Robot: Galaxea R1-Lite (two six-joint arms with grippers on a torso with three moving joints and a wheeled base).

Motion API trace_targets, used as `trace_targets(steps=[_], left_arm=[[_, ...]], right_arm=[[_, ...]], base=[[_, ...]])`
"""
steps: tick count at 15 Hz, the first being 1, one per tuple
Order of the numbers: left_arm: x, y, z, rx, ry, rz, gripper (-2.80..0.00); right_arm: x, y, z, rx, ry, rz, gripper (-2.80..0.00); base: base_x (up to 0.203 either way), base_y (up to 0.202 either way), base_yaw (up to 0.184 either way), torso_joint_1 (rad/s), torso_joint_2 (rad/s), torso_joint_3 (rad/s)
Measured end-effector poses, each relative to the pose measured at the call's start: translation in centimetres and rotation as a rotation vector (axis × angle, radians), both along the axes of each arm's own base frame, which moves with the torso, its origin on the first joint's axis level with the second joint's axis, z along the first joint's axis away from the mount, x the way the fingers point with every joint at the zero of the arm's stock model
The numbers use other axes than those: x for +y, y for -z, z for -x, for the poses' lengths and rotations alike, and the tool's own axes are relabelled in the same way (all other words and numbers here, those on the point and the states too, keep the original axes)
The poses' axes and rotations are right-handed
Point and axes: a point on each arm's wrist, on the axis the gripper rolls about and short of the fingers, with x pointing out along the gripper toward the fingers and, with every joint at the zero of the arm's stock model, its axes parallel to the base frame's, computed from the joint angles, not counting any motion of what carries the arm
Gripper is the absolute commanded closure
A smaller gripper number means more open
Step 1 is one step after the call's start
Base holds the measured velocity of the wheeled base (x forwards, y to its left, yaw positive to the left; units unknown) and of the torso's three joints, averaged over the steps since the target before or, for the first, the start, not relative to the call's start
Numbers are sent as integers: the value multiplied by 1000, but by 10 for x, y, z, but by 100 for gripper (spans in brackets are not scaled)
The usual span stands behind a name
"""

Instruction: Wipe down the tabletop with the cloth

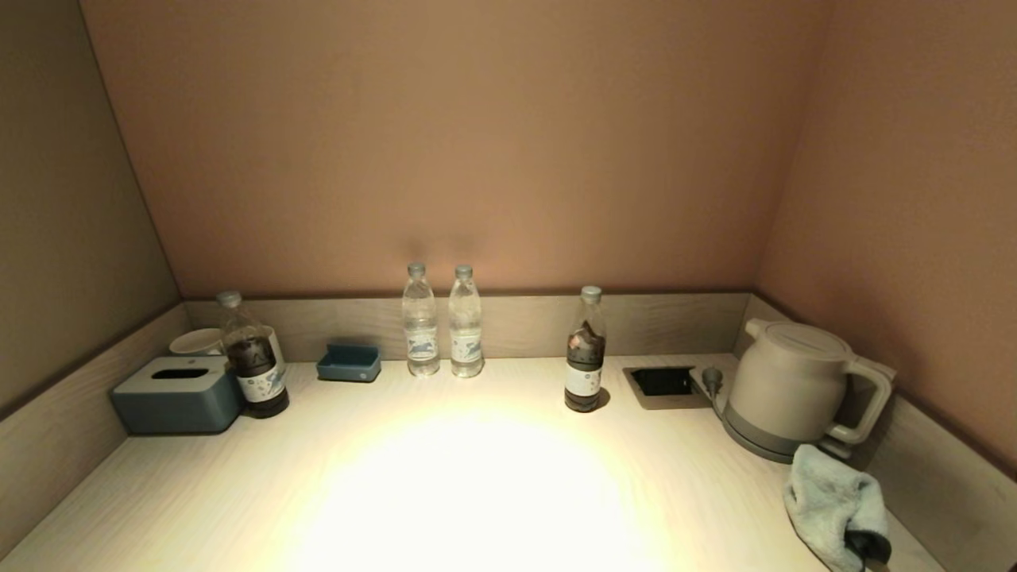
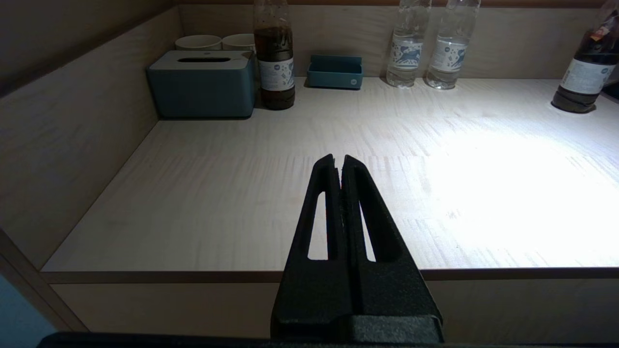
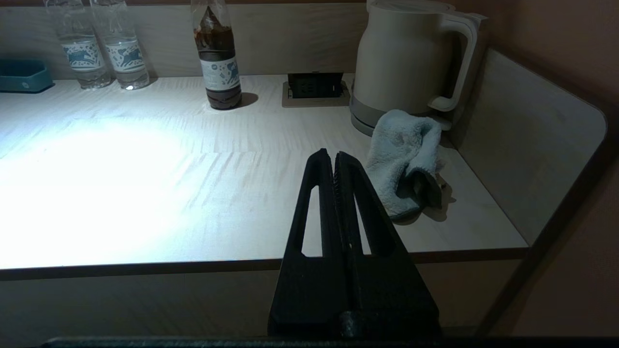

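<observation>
Here, the cloth (image 1: 834, 504) lies crumpled on the tabletop (image 1: 477, 492), just in front of the kettle (image 1: 794, 385) and touching its base, beside the right side wall. Off the front edge of the tabletop, short of the cloth, the right gripper (image 3: 334, 158) hangs with its jaws clenched on nothing. The left gripper (image 2: 338, 163) hangs parked off the same edge, well apart from the kettle, jaws likewise pressed together and empty. A dark bottle (image 1: 585, 351) stands left of the kettle.

The left claw (image 2: 338, 162) and right claw (image 3: 330, 157) are matte black, tapered, with long slots.
</observation>
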Motion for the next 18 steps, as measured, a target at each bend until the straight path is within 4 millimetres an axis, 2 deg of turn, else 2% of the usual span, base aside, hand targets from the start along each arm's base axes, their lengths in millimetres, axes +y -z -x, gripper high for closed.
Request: trace_targets(steps=[18], left_arm=[[0,0,0,0,1,0,0]], right_arm=[[0,0,0,-1,-1,5,0]], base=[[0,0,0,0,0,0]])
